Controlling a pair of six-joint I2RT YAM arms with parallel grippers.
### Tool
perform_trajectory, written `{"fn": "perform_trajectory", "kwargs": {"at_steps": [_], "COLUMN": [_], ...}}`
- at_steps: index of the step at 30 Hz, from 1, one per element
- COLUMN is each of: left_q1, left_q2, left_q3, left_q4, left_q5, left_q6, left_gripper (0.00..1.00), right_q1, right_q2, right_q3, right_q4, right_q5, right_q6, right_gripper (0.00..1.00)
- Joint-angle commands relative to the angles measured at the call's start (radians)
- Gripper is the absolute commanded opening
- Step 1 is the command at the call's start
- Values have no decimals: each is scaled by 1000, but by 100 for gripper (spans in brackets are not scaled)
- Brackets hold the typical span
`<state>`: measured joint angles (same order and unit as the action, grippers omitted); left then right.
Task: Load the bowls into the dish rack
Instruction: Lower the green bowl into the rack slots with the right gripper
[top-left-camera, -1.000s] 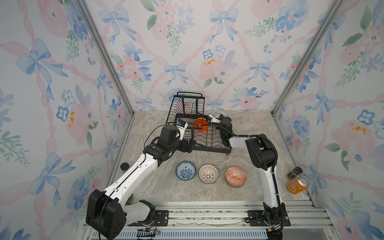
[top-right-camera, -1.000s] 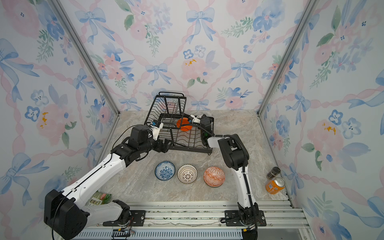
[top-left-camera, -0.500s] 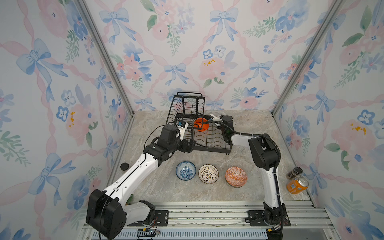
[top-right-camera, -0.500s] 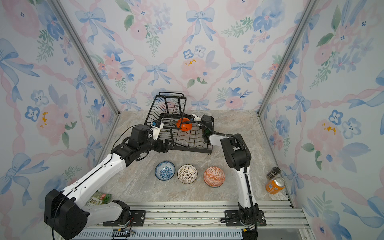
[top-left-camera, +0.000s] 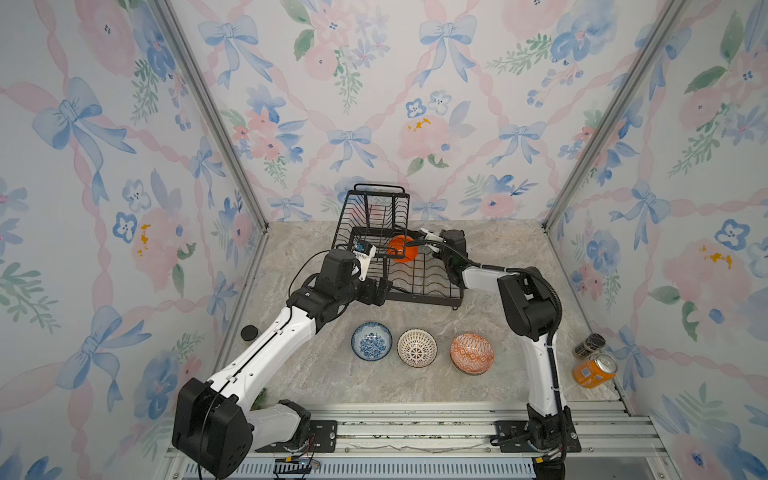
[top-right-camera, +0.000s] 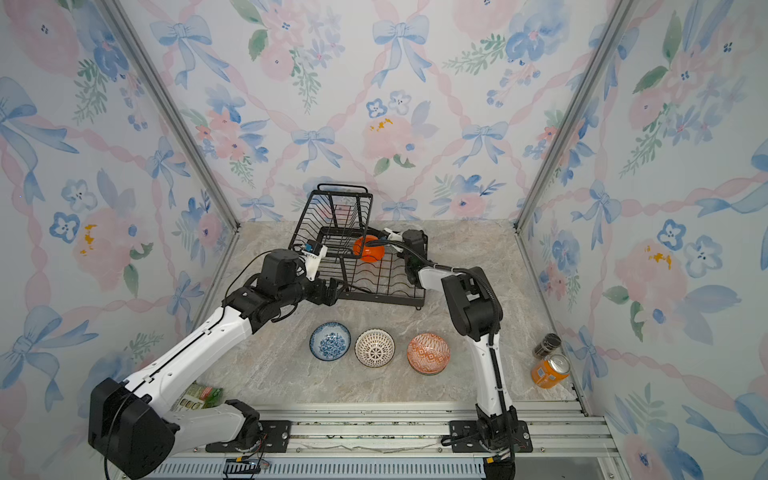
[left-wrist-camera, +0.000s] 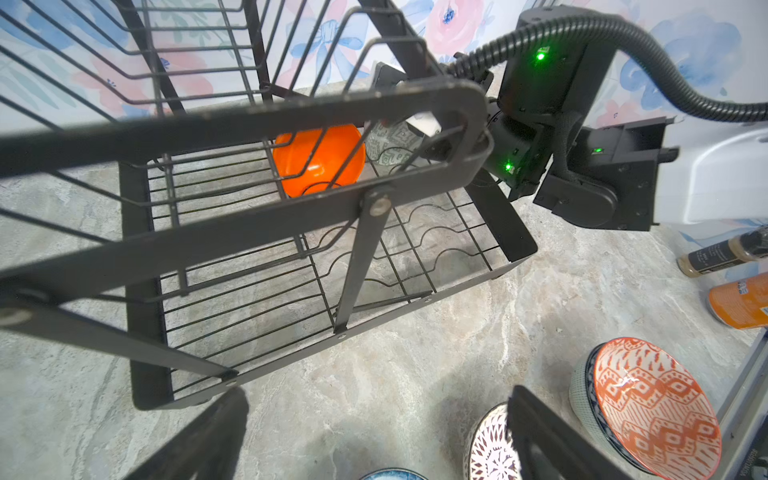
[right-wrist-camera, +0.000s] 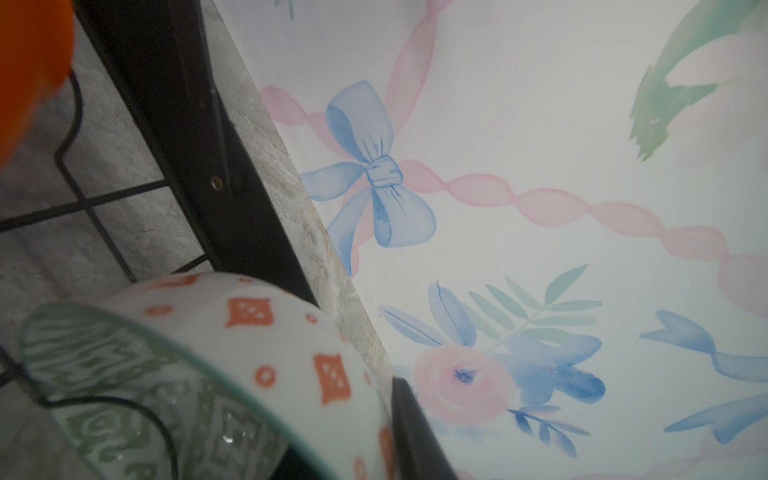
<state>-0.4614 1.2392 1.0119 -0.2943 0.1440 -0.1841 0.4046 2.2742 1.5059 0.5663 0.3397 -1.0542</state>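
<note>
Left tool (top-left-camera: 384, 291) is wide open, empty; right tool (top-left-camera: 428, 242) at grey-green bowl (left-wrist-camera: 390, 145) in dish rack (top-left-camera: 415, 296), 12 o'clock; grip unclear.

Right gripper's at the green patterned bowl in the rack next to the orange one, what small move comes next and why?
Probably open the right gripper fully before withdrawing. The green patterned bowl looks settled in the dish rack beside the orange bowl, yet one finger is right at its outer wall, so retreating now might drag it.
</note>
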Motion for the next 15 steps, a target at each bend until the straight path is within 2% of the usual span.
{"fn": "perform_trajectory", "kwargs": {"at_steps": [1, 5, 6, 7, 8, 15], "left_q1": [4, 4, 4, 4, 4, 4], "left_q2": [11, 10, 10, 10, 8, 8], "left_q3": [16, 15, 15, 14, 13, 13], "left_q4": [9, 9, 8, 9, 9, 9], "left_q5": [16, 13, 12, 13, 13, 12], "left_q6": [6, 6, 6, 6, 6, 6], "left_gripper": [98, 98, 98, 98, 98, 98], "right_q1": [-3, -5, -5, -7, -10, -15], "right_q2": [-19, -31, -37, -42, -49, -77], "right_q3": [10, 11, 13, 12, 13, -8], "right_q4": [-51, -80, -94, -107, -120, -125], "right_q5": [-22, -28, -36, -43, -49, -67], "right_q6": [16, 16, 19, 25, 34, 42], "right_gripper": [31, 44, 51, 63, 79, 85]}}
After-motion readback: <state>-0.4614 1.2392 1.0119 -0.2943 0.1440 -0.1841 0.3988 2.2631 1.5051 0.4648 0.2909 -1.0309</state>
